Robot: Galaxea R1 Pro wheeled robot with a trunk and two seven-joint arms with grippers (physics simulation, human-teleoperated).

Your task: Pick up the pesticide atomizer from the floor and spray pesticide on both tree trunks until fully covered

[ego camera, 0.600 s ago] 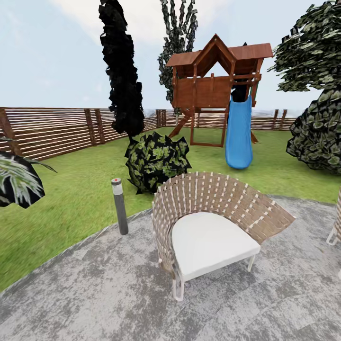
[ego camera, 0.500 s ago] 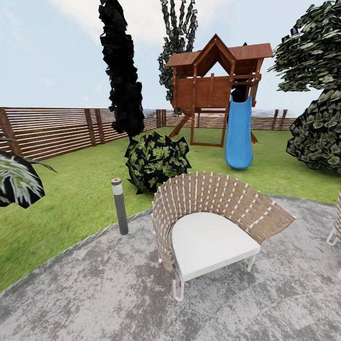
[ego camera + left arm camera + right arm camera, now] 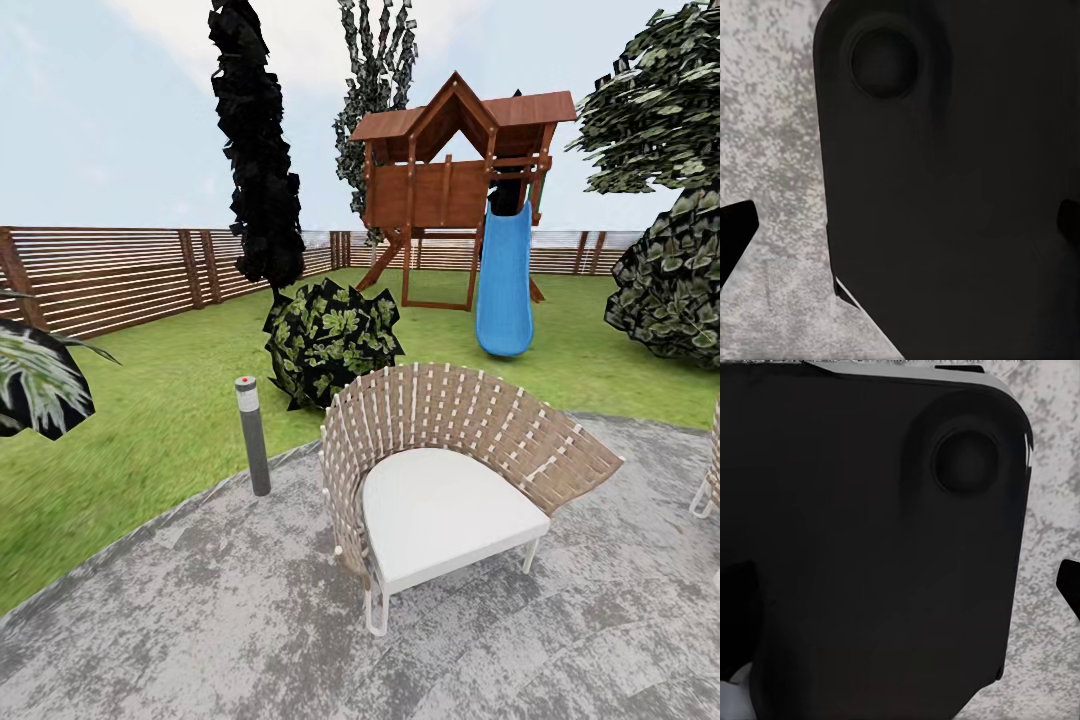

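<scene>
Grey stone paving (image 3: 200, 620) fills the foreground. On it stands a woven chair (image 3: 450, 480) with a white cushion, and a grey bollard (image 3: 253, 435) sits at the paving's edge. Beyond lie the lawn (image 3: 150, 420), a leafy shrub (image 3: 330, 340), a wooden playhouse (image 3: 450, 180) with a blue slide (image 3: 503, 280), and the slat fence (image 3: 110, 275). In both wrist views a dark robot body shows behind the grippers; their fingertips are wide apart.

Blue slide (image 3: 503, 290), mottled grey paving (image 3: 200, 620), brown slatted fence (image 3: 110, 275)
</scene>
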